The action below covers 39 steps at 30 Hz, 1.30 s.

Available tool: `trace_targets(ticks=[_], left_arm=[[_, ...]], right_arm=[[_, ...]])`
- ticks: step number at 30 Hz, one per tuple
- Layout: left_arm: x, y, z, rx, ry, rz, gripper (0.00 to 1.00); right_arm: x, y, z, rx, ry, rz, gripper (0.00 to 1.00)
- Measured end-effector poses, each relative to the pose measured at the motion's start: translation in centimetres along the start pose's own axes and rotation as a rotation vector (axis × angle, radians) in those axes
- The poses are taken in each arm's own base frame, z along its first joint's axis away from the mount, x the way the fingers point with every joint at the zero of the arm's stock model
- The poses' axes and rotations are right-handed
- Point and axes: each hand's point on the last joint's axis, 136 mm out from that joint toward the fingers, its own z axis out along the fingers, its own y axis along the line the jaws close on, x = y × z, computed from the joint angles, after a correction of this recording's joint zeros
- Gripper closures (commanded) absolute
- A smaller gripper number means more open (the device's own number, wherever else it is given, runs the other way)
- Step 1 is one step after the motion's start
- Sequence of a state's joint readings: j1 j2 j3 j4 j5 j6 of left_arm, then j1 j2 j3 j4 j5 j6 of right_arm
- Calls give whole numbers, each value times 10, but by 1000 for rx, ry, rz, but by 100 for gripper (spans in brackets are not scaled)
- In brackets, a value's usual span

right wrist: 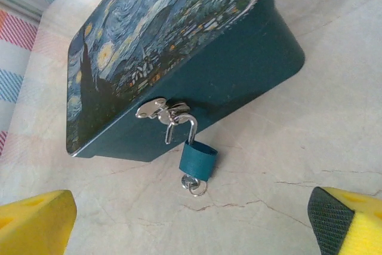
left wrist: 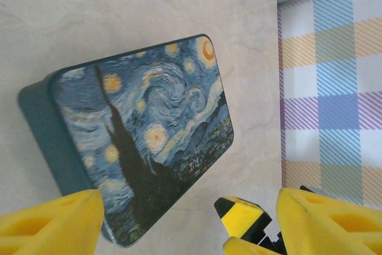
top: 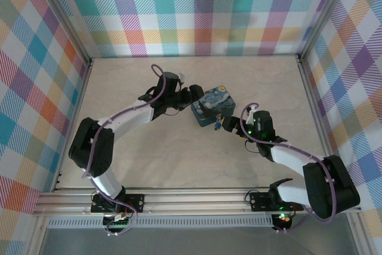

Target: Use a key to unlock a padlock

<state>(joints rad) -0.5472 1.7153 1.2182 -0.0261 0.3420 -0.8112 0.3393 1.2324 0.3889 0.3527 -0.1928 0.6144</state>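
- Right wrist view: the padlock [right wrist: 198, 160] hangs at centre frame from the clasp [right wrist: 160, 110] on the front wall of the tin [right wrist: 239, 70], a small key [right wrist: 194, 183] sticking out beneath its blue body.
- My right gripper [right wrist: 191, 219] is spread wide and holds nothing; its foam pads [right wrist: 36, 222] sit in the lower corners, well apart from the lock.
- My left gripper [left wrist: 191, 231] is spread too, the tin's near end between its pads at the bottom of the left wrist view; I can't tell whether either touches.
- The lock dangles freely, so closing on the key may just swing it aside.
- If the tin isn't braced, twisting the key could drag it across the table [right wrist: 334, 117].
- The key is tiny against my pads; a skewed pinch could pull it out.
- Hard to read: whether the short leg of the shackle [right wrist: 182, 125] is seated or free; the keyhole is hidden; from above the lock is a mere speck at the tin's lower edge.
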Motion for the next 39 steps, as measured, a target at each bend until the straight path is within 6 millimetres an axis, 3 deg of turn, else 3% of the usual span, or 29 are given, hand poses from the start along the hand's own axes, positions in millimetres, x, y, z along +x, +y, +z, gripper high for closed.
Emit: trace_targets(ticks=[8,15,22,35,39], left_arm=[[-5,-21,32,46,110,34,25],[0,-29,60,81,188,47,24],[17,-15,85,62,265,30,24],[19,-12,86,64,271,56,23],[19,-12,86,66,268,58,23]], right_arm=[[-13,27,3,-76,42,-50,0],[1,17,14,-63,107,-26,0],[11,15,25,-86,158,-12,0],[-7,28,37,-215,56,-61,0],[-4,26,43,-234,66,-59,6]])
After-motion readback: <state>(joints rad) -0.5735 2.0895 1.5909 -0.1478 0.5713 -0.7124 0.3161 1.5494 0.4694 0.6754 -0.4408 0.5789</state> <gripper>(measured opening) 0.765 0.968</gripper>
